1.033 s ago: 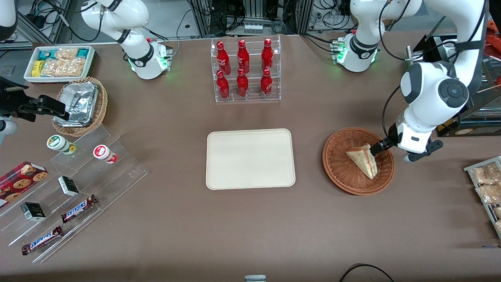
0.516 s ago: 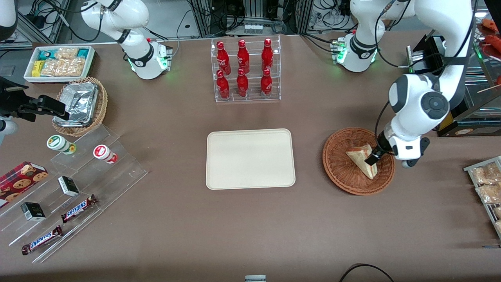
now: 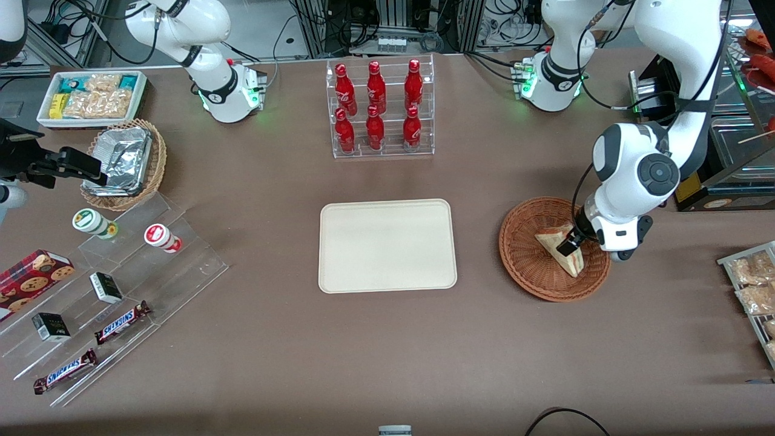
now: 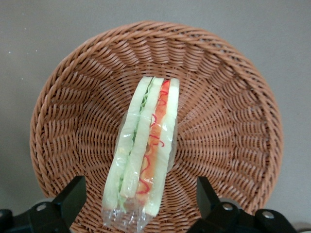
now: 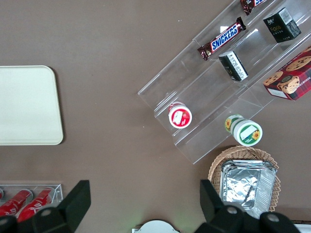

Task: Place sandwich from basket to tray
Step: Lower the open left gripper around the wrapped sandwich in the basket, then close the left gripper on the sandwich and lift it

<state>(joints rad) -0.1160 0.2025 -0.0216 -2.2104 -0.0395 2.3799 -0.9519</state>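
My pincer (image 4: pixel 141 201) hangs spread wide directly over the sandwich (image 4: pixel 145 155), one finger to each side of the wedge and neither touching it, so I am holding nothing. In the front view the pincer (image 3: pixel 569 245) sits low above the basket (image 3: pixel 527 266), right at the sandwich (image 3: pixel 560 247).

The sandwich lies wrapped in clear film on the woven floor of the basket (image 4: pixel 233 97), its cut edge facing up at me, green filling along one half and red and orange along the other. It rests roughly in the middle of the basket, well inside the rim.

The tray (image 3: pixel 387 245) lies on the counter (image 3: pixel 387 351) well apart from the basket, toward the parked arm's end, and nothing rests on it.

As I judge it, the task is only at its opening: I am lined up for the grasp but have not closed. Still to do are the drop onto the wedge, the squeeze across its bread faces, the lift out of the basket, the carry to the tray and the release there.
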